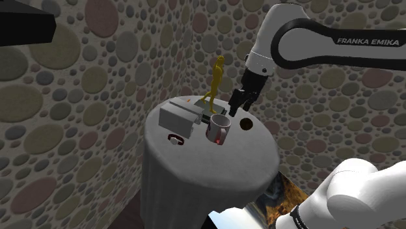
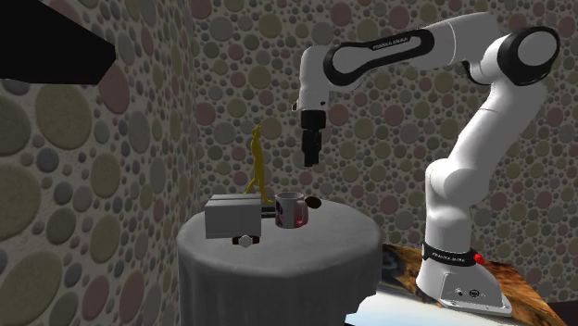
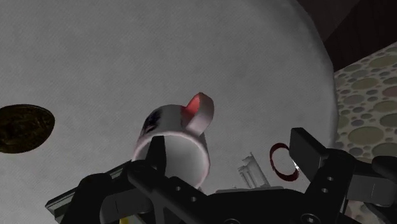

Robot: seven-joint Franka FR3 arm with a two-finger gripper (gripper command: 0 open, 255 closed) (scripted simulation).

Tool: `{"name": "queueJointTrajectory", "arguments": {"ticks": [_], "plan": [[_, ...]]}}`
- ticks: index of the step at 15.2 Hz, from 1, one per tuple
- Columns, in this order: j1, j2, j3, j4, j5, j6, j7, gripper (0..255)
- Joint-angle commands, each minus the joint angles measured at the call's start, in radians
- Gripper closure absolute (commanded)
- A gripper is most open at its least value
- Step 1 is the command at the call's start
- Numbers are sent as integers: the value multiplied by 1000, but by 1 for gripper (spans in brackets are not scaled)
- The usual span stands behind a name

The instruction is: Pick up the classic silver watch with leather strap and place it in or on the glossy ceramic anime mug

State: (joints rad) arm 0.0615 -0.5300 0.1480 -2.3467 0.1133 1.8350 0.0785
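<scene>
The watch (image 1: 175, 138) is a small dark-red strap loop with a pale face, lying on the round table's near-left edge in the shoulder view, in front of the grey box. It also appears as the watch (image 2: 245, 240) and the watch (image 3: 282, 160). The pale mug (image 1: 219, 129) with a red-and-dark print stands upright mid-table; I see the same mug (image 2: 291, 210) and mug (image 3: 178, 137) too. My gripper (image 1: 235, 110) hangs open in the air above and just behind the mug, holding nothing. It is well above the table as the gripper (image 2: 308, 162), and its fingers stand apart in the wrist view's gripper (image 3: 232, 156).
A grey box (image 1: 179, 117) sits left of the mug with a flat dark item behind it. A golden figurine (image 1: 216, 81) stands at the back. A dark brown disc (image 1: 246, 123) lies right of the mug. The cloth-covered round table (image 1: 215, 169) stands against spotted walls.
</scene>
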Motion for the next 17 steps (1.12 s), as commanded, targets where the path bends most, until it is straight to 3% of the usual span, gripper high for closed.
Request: {"name": "queueJointTrajectory", "arguments": {"ticks": [1,9,17], "plan": [[8,54,27,11,-5,52,14,0],[30,319,141,116,-81,233,108,0],[70,617,216,298,-256,337,246,0]]}}
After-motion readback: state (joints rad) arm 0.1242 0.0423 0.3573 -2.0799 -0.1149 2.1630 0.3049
